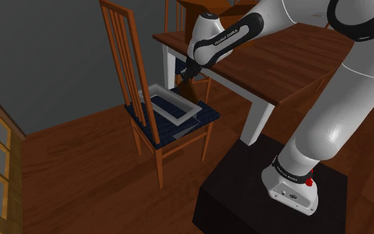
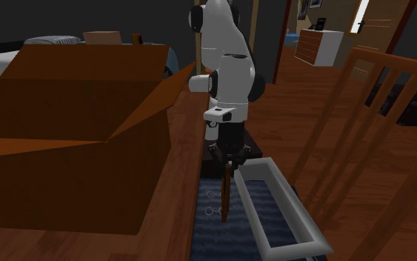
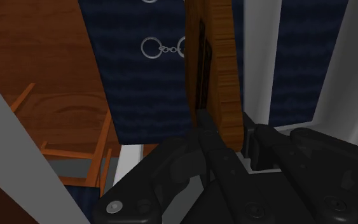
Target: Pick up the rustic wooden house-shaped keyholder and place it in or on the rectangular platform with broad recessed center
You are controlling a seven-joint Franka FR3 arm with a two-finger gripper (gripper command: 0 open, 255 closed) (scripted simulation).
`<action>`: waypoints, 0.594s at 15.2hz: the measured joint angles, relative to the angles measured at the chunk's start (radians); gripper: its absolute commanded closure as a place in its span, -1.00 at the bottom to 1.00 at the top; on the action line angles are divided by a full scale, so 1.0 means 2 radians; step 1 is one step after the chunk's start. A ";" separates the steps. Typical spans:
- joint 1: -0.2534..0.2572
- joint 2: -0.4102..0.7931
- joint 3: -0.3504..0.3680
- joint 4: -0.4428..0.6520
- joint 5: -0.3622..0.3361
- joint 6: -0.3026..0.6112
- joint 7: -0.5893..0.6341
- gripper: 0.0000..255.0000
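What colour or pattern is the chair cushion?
The wooden chair's seat cushion is dark navy; clearest in wrist view.

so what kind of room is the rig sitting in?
Most likely a home dining area: a wooden table with white legs, a tall slat-backed wooden chair with a dark blue seat pad, and wood plank floor. The claw holds the wooden keyholder above that seat.
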 measured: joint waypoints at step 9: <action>0.000 -0.005 0.000 0.003 0.001 -0.008 -0.001 1.00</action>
